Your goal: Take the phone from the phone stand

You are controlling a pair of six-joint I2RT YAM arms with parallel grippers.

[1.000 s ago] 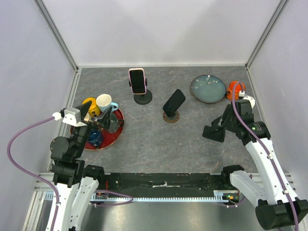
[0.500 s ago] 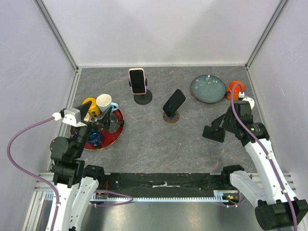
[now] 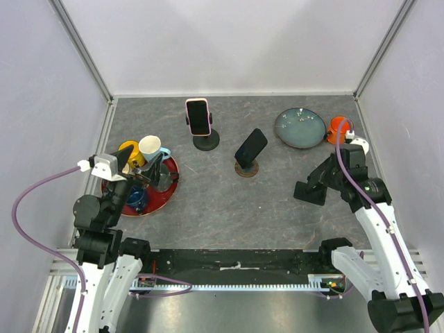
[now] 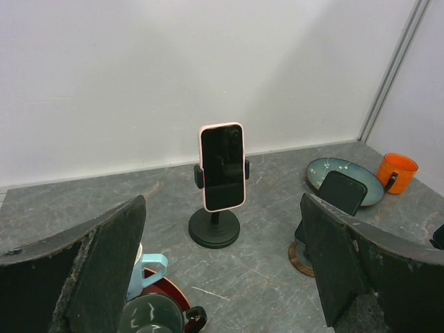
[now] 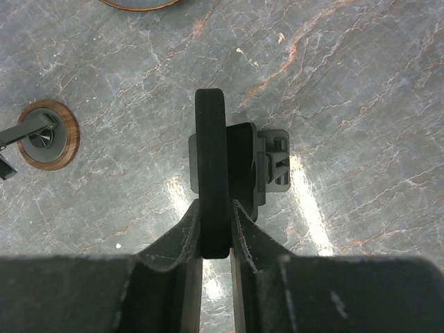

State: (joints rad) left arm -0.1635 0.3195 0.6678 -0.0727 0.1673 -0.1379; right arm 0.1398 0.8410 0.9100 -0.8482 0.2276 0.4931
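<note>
Grey, marble-veined matt tabletop [image 3: 277, 215], walled by plain pale panels.

1. Pink-cased phone [image 3: 198, 116]: a rounded rectangle with a glossy dark screen. We list it upright at the back of the table, clamped between the side arms of a black phone stand [image 3: 206, 142] with a thin stem and a round flat base.
2. Black phone [image 3: 251, 146]: tilted back on a wooden-based stand [image 3: 246, 168] whose foot is a round disc. It sits just right of item 1.
3. Teal glazed plate [image 3: 300, 127], shallow and round, with an orange mug [image 3: 339, 126] just beside it in the far right corner.
4. Red round tray [image 3: 168, 189] at the left, carrying yellow, white and blue cups.
5. Right gripper [image 5: 215, 208]: we record its two dark fingers pressed against both faces of a black phone [image 5: 211, 139]. The phone is a flat piece seen edge-on, with its black stand beside and beneath it. This gripper is low over the right side of the table, well apart from the other two phones.
6. Left gripper [image 4: 222, 215]: its worn, scuffed fingers are spread wide above the tray. From its wrist view the pink-cased phone stands framed between them, well apart from the fingers.
</note>
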